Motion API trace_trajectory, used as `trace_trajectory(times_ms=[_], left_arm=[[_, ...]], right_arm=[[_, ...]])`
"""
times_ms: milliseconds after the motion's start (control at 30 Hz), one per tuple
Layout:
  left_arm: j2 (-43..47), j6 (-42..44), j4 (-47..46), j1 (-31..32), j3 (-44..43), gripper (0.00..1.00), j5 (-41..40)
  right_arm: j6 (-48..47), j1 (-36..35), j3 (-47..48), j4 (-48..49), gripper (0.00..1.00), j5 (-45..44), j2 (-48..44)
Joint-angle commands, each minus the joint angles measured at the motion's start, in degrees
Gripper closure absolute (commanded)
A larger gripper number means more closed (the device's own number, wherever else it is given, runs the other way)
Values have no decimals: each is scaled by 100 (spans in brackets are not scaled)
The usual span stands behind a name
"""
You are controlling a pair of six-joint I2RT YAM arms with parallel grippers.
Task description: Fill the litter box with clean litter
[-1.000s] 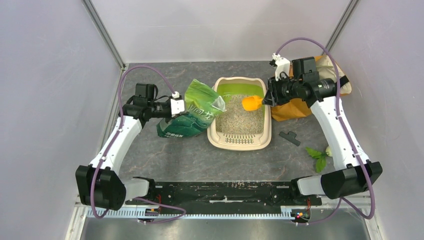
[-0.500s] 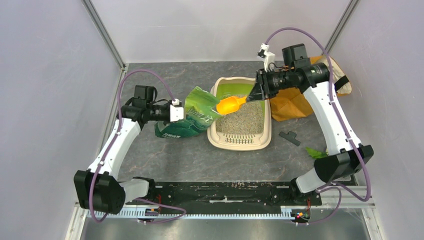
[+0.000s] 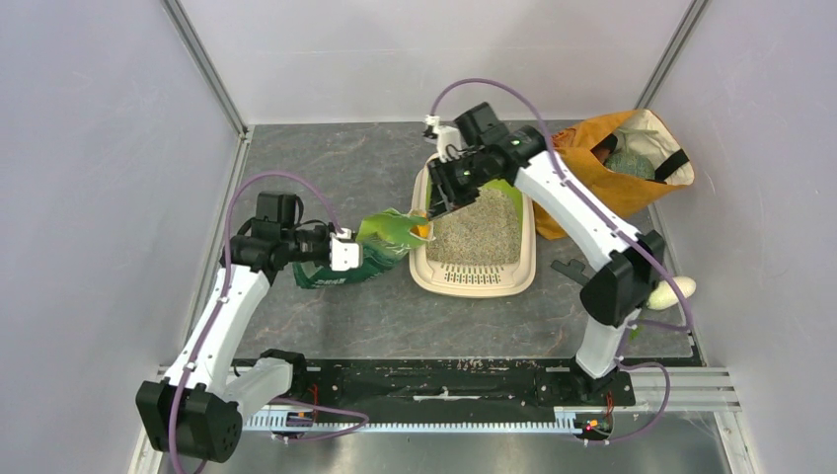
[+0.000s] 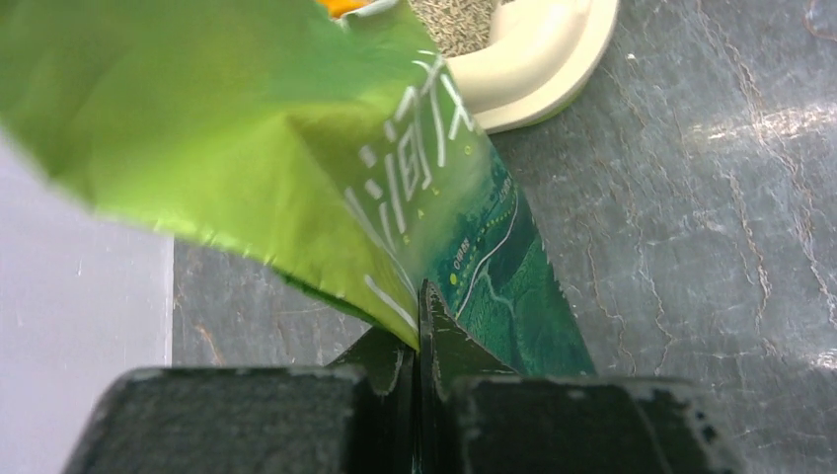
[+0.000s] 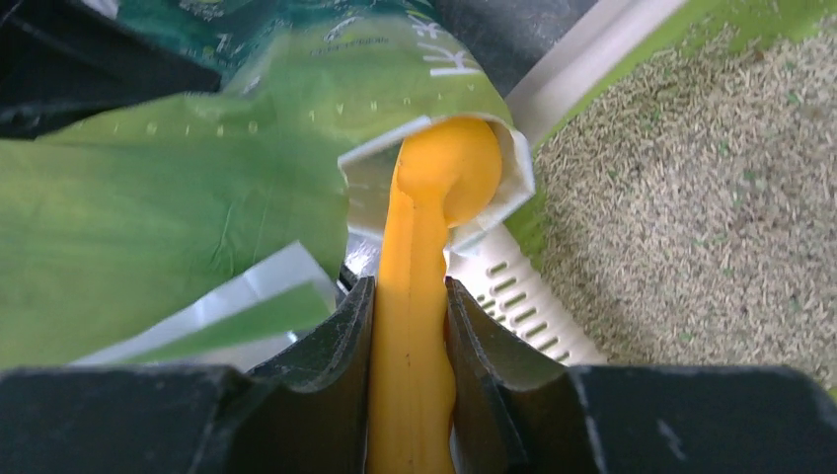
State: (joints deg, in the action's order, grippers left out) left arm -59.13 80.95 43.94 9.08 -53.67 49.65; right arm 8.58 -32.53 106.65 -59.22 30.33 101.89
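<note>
The litter box (image 3: 418, 267) sits mid-table, beige-rimmed and lime-green inside, with its slotted grate (image 3: 474, 277) at the near end. Clean litter (image 3: 479, 229) covers much of its floor. Just left of it lies the green printed bag (image 3: 380, 242), tilted with its open mouth at the box's rim. My left gripper (image 3: 355, 255) is shut on the bag's edge (image 4: 419, 296). My right gripper (image 5: 410, 291) reaches across the box, shut on the handle of an orange scoop (image 5: 424, 227). The scoop's bowl is inside the bag's mouth (image 5: 355, 178).
An open orange fabric bag (image 3: 612, 178) stands right of the box, against the right arm. A black clip (image 3: 572, 272) lies on the table near the box's right corner, and a white object (image 3: 676, 291) lies by the right arm. Enclosure walls stand on three sides.
My right arm swung left across the box, carrying the scoop from its right side into the bag's mouth. My left arm drew the bag lower and nearer.
</note>
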Motion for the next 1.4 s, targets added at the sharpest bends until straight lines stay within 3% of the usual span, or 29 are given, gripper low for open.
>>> trace_trajectory(times_ms=[0,133,467,633,800,1033,1367], left_arm=[[203,396,-385,-11,417,98,-91],[177,498,-535,-12,648,98,-35],[-17,862,-635,-107,918,98,69],[-179,921,-768,-178,1020,98,142],[-257,958,-799,-214,1083,98,203],[-432,937,-844,-214,1071,98,299],[-546,765,-844,-214,800,98,381]], right_arm=[[85,-560,674,155,100,-1176,428],[8,-978,1162,-107,100,-1845,1073],[-216,-1649,1668,-375,100,-1928,2224],[-292,-1668,1314,-13,100,-1573,2433],[-286,-1531,902,395,100,-366,2450],[695,-938,138,2246,100,1524,2118],[3791,-754,-1360,6928,100,2785,1575]])
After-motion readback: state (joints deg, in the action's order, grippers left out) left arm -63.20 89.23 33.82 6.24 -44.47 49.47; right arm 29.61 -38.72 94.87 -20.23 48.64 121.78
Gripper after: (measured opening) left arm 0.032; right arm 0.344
